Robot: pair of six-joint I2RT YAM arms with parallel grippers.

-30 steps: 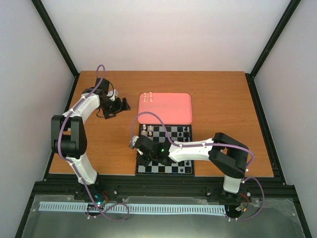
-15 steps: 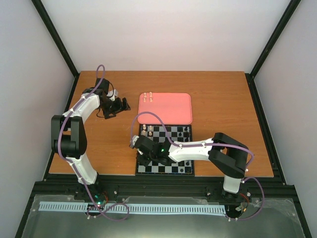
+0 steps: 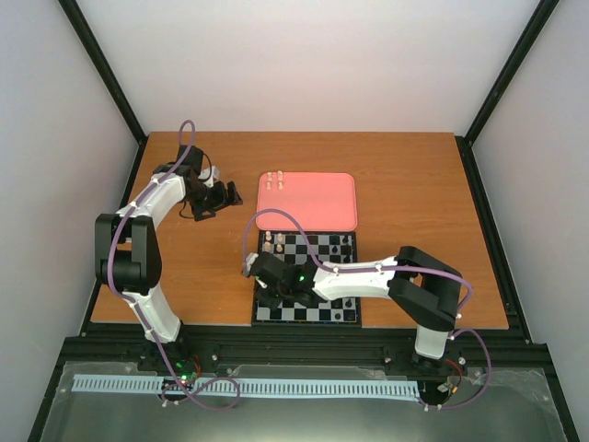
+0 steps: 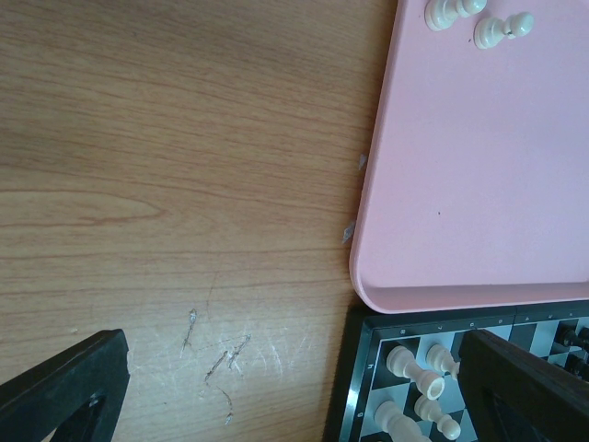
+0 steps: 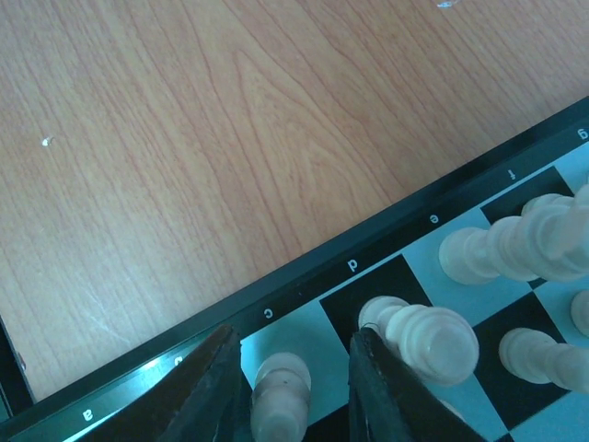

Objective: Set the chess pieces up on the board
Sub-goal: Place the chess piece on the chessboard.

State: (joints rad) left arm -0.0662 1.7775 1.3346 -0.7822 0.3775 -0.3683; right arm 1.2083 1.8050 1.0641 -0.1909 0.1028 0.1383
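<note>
One board (image 3: 308, 315) lies flat on the tabletop (image 3: 414, 184), with its far edge just beside one pink tray (image 3: 322, 207).

From above, four cream chess pieces (image 3: 273, 242) stand in a small cluster at the board's far left corner. About four more (image 3: 274, 179) sit at the tray's far left corner, too small to count surely. A few black pieces (image 3: 346, 242) at the board's far right corner cannot be counted.

The right hand (image 5: 293, 343) hangs over the board's left edge. Its two fingers (image 5: 213, 391) stand apart on either side of one cream piece (image 5: 281, 401), with a gap showing on each side, so the hand is released. That piece stands upright on the white square by the letter c, with its long axis vertical and its top cut off by the frame. Beside it stand at least four more cream pieces, which overlap and are cropped at the right.

The left hand (image 4: 293, 368) hovers over bare tabletop near the tray's corner, spread wide and grasping nothing. Its camera catches two tray pieces (image 4: 502, 29), one of them cut off at the top. Whether these two stand or lie cannot be told from that view.
</note>
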